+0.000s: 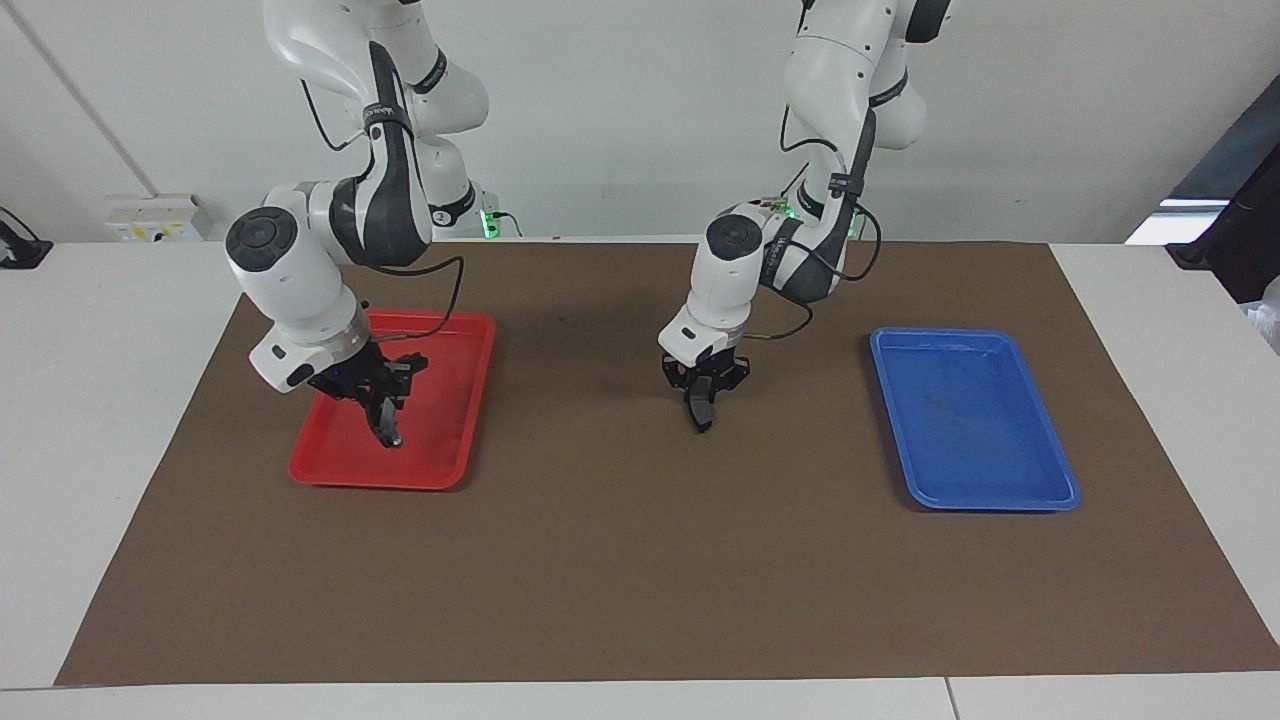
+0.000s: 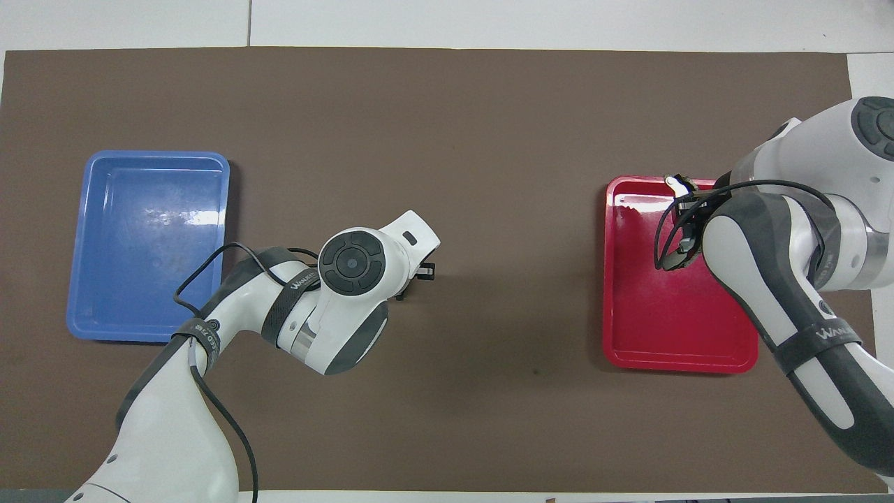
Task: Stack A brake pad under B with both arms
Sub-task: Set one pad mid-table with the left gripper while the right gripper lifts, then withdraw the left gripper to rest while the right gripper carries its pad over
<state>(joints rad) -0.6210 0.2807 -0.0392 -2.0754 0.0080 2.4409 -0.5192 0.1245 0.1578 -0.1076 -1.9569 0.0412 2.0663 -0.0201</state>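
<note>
- The left gripper (image 1: 703,392) hangs low over the brown mat (image 1: 640,570), about midway between the two trays. Its fingers are pressed onto a short dark piece that points down below them, which looks to be the A brake pad (image 1: 703,412). The overhead view hides it under the wrist, so this is not certain.
- The pad's lower tip is just above the mat, with bare mat all around it.
- The right gripper (image 1: 386,418) is over the red tray (image 1: 455,400), inside the tray's rim and toward the edge farther from the robots. Its fingers pinch B (image 2: 672,260), the thin black curved pad. From above, B is hidden beneath the gripper.
- B's lower end hangs over the red tray's floor; I cannot tell whether it touches.
- The rest of the red tray's floor shows bare.
- The blue tray (image 1: 975,420) lies at the left arm's end of the mat, well apart from both grippers.
- A wide strip of mat runs open between the trays and along the edge farthest from the robots, and white table (image 1: 100,350) borders the mat.
</note>
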